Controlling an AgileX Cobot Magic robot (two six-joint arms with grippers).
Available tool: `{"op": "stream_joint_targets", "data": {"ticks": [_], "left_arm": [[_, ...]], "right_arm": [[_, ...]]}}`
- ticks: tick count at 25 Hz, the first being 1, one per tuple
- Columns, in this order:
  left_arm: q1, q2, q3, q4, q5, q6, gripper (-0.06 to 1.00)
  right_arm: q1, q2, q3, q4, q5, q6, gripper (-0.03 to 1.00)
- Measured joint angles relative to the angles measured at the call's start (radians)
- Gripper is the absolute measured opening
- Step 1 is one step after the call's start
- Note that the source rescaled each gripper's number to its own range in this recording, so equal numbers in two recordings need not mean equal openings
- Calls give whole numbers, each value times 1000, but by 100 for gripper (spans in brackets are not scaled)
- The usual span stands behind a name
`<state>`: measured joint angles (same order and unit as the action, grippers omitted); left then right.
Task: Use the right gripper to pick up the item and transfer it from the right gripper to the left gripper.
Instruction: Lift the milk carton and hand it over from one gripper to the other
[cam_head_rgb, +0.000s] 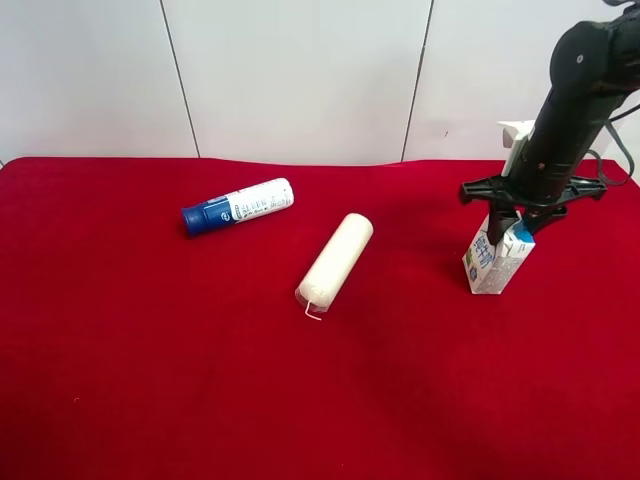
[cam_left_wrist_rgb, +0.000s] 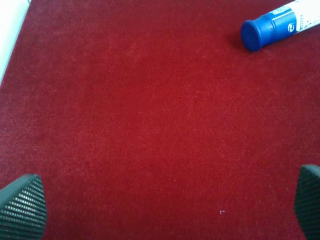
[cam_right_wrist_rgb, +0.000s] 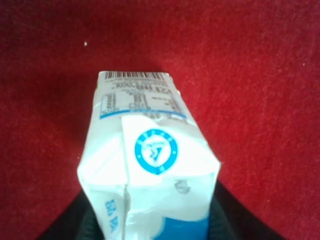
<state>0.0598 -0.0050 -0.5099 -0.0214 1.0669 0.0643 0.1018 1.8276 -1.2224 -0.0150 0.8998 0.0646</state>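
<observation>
The small white milk carton (cam_head_rgb: 495, 262) with blue and green print stands tilted on the red cloth at the exterior high view's right. My right gripper (cam_head_rgb: 510, 222), on the thick black arm, is closed around the carton's top. In the right wrist view the carton (cam_right_wrist_rgb: 150, 150) fills the middle, with a dark finger (cam_right_wrist_rgb: 70, 227) pressed against each side. My left gripper (cam_left_wrist_rgb: 165, 205) is open and empty over bare red cloth, its fingertips (cam_left_wrist_rgb: 22, 207) far apart. It is out of the exterior high view.
A white tube with a blue cap (cam_head_rgb: 240, 205) lies at the back left, also in the left wrist view (cam_left_wrist_rgb: 280, 22). A cream cylindrical roll (cam_head_rgb: 335, 260) lies mid-table. The red cloth (cam_head_rgb: 150, 380) covers the whole table.
</observation>
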Motion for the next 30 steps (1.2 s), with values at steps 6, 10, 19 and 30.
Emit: {"op": "stream_joint_targets", "data": {"ticks": [6,10,19,30], "left_arm": [[0,0,0,0,0,0,100],[0,0,0,0,0,0,100],[0,0,0,0,0,0,100],[0,0,0,0,0,0,100]], "right_arm": [[0,-127,0,1,15,-1,1],[0,-197,0,28,39,-22,1],[89,-292,0,85,65,-161,1],[279,-302,0,97,66,-331,1]]}}
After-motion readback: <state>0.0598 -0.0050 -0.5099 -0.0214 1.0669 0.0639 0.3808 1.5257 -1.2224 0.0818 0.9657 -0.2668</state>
